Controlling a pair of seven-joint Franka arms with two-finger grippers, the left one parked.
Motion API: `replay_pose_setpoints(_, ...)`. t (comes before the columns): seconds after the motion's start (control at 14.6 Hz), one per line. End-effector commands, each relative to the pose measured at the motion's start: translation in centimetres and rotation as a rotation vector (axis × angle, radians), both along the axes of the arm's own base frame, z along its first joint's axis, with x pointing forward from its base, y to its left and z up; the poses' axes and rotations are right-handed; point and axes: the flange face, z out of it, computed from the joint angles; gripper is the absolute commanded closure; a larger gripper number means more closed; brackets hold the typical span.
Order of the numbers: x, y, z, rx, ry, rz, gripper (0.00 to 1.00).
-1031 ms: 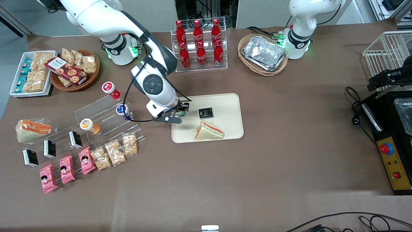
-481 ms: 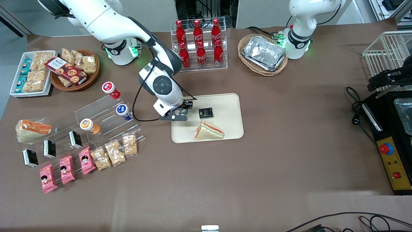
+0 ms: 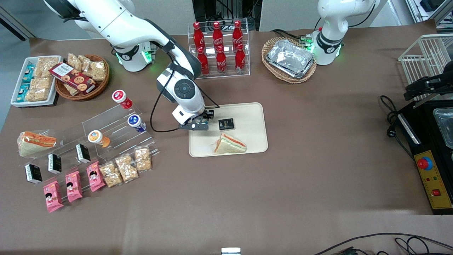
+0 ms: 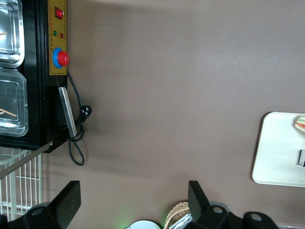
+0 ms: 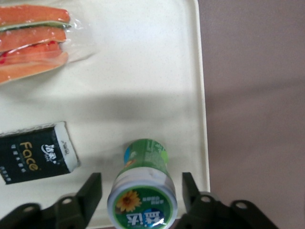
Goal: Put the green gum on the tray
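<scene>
The green gum (image 5: 143,191), a green bottle with a white lid and a sunflower label, stands on the cream tray (image 5: 143,76) close to its rim. My right gripper (image 5: 141,185) is open around it, one finger (image 5: 91,191) on each side with a gap to the bottle. In the front view the gripper (image 3: 200,121) hangs over the edge of the tray (image 3: 249,117) that lies toward the working arm's end of the table, and hides the gum. The tray also shows in the left wrist view (image 4: 281,148).
On the tray lie a black packet (image 3: 226,123) and a wrapped sandwich (image 3: 230,144), both near the gripper. A clear stand with orange (image 3: 97,138), blue (image 3: 136,122) and red (image 3: 122,98) bottles stands toward the working arm's end. A cola rack (image 3: 218,49) stands farther from the camera.
My gripper and arm have moved lower over the tray's edge, and slightly toward the parked arm's end.
</scene>
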Motion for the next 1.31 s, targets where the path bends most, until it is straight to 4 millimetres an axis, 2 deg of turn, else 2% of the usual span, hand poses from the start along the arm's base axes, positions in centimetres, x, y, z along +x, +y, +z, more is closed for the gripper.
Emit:
replay_pose_setpoints(0.0, 0.9, -0.2, 0.3, 0.001, -0.031, -0.023, 0.02)
replay_pose_setpoints(0.14, 1.8, -1.0, 1.4, -0.001, -0.047, -0.028, 0.02)
replay_pose_setpoints(0.21, 3.2, -2.6, 2.7, 0.001, -0.072, -0.045, 0.02)
replay_pose_setpoints(0.34, 5.0, -5.8, 5.9, -0.03, -0.082, -0.01, 0.01)
replay_pose_setpoints(0.69, 6.8, -13.2, 14.6, -0.086, -0.064, 0.081, 0.01)
replay_pose_setpoints(1.03, 9.4, -22.2, 22.8, -0.062, -0.054, 0.133, 0.01)
replay_pose_setpoints(1.24, 9.6, -28.7, 25.8, -0.034, -0.051, 0.183, 0.01)
